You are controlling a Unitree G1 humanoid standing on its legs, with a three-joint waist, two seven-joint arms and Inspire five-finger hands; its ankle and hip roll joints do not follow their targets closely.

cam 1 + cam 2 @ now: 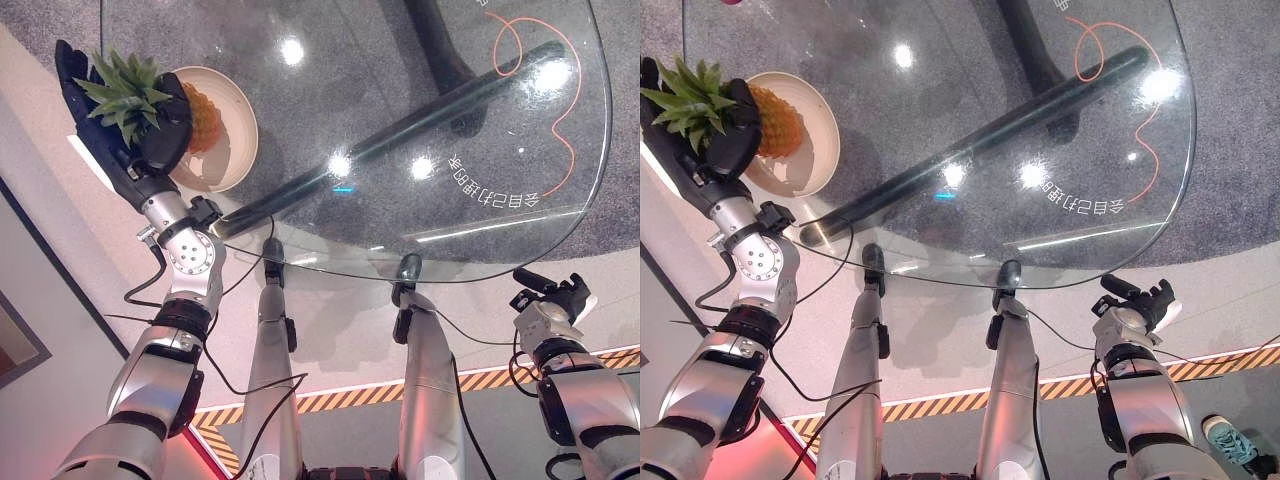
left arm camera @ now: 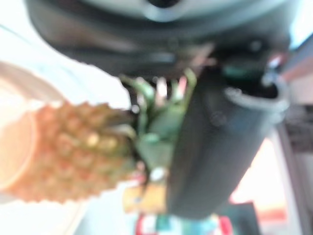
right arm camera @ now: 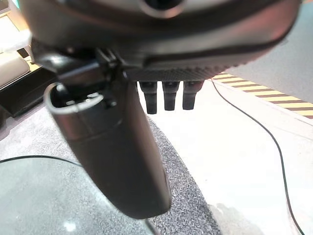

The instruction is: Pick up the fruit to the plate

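The robot's left hand (image 1: pixel 135 135) gripped a small pineapple (image 1: pixel 200 118) at the base of its green crown (image 1: pixel 125 90), fingers nearly straight beside the leaves, at the glass table's (image 1: pixel 420 150) left edge. The fruit's orange body lay over the cream plate (image 1: pixel 235 150), which sat on the glass close to that edge; whether the pineapple rested on the plate or hung just above it could not be told. The left wrist view showed the thumb (image 2: pixel 215 147) pressed alongside the crown, with the knobbly rind (image 2: pixel 68 152) jutting beyond it.

The fruit looked stiff and light, possibly a model, its bumpy rind offering good friction. The crown made a narrow, handy neck for a hold, though its leaves looked likely to flex or slip, letting the body swing; a grasp around the rind would probably be steadier.

The right hand (image 1: pixel 1137 303) hung idle below the table's near edge, fingers loosely relaxed and holding nothing.
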